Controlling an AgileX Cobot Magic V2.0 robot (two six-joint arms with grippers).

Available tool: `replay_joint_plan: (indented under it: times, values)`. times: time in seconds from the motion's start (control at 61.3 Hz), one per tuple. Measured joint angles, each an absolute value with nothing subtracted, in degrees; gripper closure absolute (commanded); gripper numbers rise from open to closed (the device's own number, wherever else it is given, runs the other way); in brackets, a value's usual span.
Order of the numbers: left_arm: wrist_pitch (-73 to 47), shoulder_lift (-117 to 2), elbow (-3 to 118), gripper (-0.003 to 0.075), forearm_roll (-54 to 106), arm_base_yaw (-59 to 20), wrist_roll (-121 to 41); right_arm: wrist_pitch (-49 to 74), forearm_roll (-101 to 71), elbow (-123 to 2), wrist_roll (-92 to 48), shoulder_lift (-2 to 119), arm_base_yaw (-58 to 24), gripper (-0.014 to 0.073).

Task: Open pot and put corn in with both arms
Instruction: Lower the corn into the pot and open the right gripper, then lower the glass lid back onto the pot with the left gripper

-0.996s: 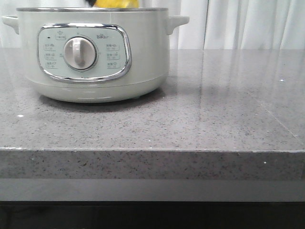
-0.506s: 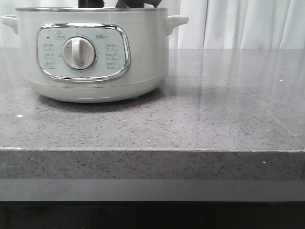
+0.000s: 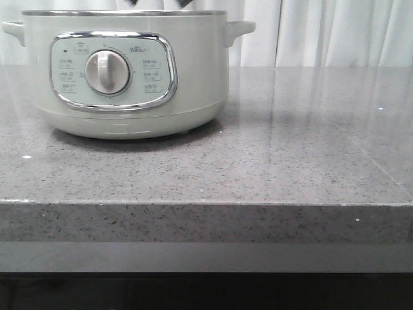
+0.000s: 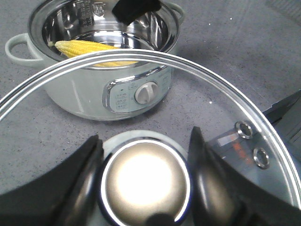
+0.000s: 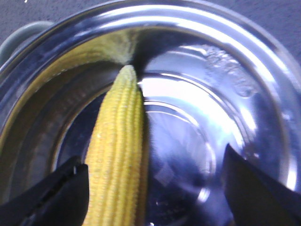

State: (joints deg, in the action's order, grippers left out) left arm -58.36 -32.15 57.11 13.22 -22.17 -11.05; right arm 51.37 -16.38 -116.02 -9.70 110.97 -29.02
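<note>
The pale grey-green pot (image 3: pixel 129 71) stands at the back left of the counter, without its lid. In the left wrist view the pot (image 4: pixel 84 89) is open, and the yellow corn (image 4: pixel 87 48) lies inside its steel bowl. My left gripper (image 4: pixel 146 137) is shut on the round metal knob (image 4: pixel 146 181) of the glass lid (image 4: pixel 117 55), holding it off the pot on the dial side. My right gripper (image 5: pixel 155 188) is open above the bowl. The corn (image 5: pixel 117 155) lies on the bowl's bottom by one finger (image 5: pixel 56 197), loose. Dark fingertips (image 3: pixel 132 3) show above the rim.
The grey speckled stone counter (image 3: pixel 290 142) stretches to the right of the pot, with its front edge (image 3: pixel 206 203) near the camera. A white curtain (image 3: pixel 322 32) hangs behind. A dark object (image 4: pixel 287 110) lies beyond the counter in the left wrist view.
The corn seen above the pot's rim a second ago has gone down into the pot. The right gripper's dark fingers have let it go and risen almost out of the front view.
</note>
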Motion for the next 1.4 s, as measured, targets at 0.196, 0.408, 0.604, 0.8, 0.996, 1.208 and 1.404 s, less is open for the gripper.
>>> replay_joint_plan:
  times: [0.196, 0.408, 0.604, 0.8, 0.996, 1.208, 1.404]
  values:
    - [-58.4, -33.7, 57.7, 0.0541, 13.2, -22.2, -11.0, 55.9, -15.1, -115.6, -9.7, 104.6, -19.5, 0.0004]
    - [-58.3, -40.1, 63.0, 0.0541, 13.2, -22.2, -10.9, 56.8, -13.4, -106.3, -11.0, 94.6, -10.1, 0.0004]
    - [-58.0, -47.4, 69.3, 0.0541, 13.2, -22.2, -10.9, 48.9, -13.3, -86.6, -13.2, 79.4, -5.8, 0.0004]
    - [-57.6, -56.6, 76.3, 0.0541, 13.2, -22.2, -10.9, 37.4, -13.3, -64.7, -13.4, 62.1, -5.2, 0.0004]
    - [-57.1, -67.7, 83.9, 0.0541, 13.0, -22.2, -11.5, 31.2, -13.3, -45.8, -13.7, 46.6, -5.2, 0.0004]
    - [-56.5, -78.6, 92.1, 0.0541, 12.8, -22.2, -11.6, 30.5, -14.2, -34.1, -13.8, 32.1, -5.2, 0.0004]
    - [-56.0, -86.6, 98.4, 0.0541, 12.7, -22.2, -11.7, 30.4, -14.8, -28.1, -13.8, 22.4, -5.2, 0.0057]
